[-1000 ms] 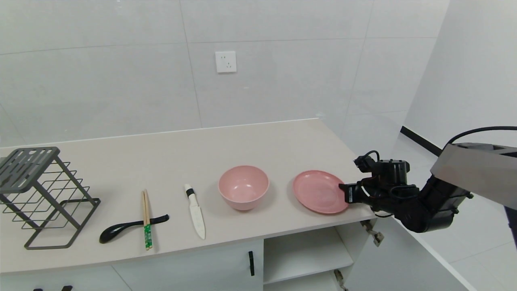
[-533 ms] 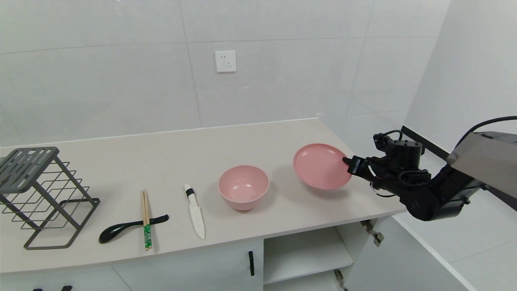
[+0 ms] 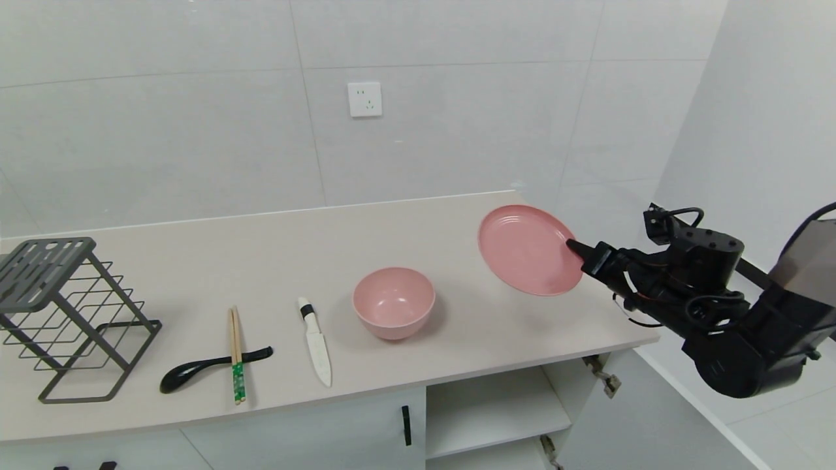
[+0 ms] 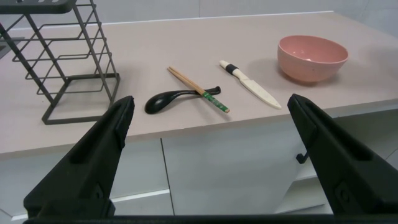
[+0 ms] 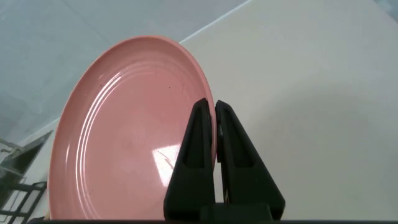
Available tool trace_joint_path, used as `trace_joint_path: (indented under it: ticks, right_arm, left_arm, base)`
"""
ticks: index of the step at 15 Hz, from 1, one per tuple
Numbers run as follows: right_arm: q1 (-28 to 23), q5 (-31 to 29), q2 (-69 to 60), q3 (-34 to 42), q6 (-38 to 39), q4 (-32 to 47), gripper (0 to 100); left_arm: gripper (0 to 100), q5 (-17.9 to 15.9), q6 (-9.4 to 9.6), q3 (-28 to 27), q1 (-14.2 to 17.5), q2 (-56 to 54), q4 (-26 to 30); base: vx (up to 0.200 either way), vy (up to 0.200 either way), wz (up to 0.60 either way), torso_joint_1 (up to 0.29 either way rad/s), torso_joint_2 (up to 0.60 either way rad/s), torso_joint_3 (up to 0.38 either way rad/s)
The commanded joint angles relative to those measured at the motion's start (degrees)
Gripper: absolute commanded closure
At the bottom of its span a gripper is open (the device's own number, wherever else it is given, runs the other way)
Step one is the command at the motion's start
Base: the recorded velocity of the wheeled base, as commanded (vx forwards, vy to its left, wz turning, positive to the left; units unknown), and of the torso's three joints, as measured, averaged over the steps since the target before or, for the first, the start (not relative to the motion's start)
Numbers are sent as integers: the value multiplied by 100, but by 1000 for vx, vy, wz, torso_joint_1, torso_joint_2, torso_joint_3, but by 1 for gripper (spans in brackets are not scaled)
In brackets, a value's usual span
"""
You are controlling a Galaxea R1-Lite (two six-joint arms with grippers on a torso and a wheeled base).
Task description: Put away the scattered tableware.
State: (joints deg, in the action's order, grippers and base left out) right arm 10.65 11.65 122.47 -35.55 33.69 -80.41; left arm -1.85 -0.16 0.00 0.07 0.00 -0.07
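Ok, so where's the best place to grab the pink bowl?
Probably the rim of the pink bowl, coming down from above with one finger inside and one outside. It stands upright with its mouth open, and its rounded wall offers no flat sides to clamp.

One pink plate [image 3: 526, 248] and one pink bowl [image 3: 394, 301] are counted. One white knife [image 3: 316, 341], one black spoon [image 3: 196, 370] and a single pair of chopsticks [image 3: 236, 354], two sticks in all, are counted on the bench [image 3: 294, 248]. One dark wire rack [image 3: 65, 307] is seen there, and one wall socket [image 3: 365, 99] behind.
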Motion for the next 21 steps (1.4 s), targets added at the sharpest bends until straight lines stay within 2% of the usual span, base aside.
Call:
trace_joint_path:
  ticks: [1,13,18,21]
  right_arm:
    - [209,4,-250,487,6,-361,100]
    - [314,-93,-250,356,-56,-898,100]
    - [824,-84,-680,1094,-346,-959,100]
    - [1035,-84,-997,1138,-346,-959,100]
  left_arm:
    - [0,1,-2,0,1,9,-1]
    - [0,-26,7,0,1,9,-10]
    - [0,-61,-2,0,-7,0,-10]
    - [0,-96,7,0,-7,9,-10]
  base:
    - [0,0,0,0,0,0]
    - [0,0,0,0,0,0]
    - [0,0,0,0,0,0]
    - [0,0,0,0,0,0]
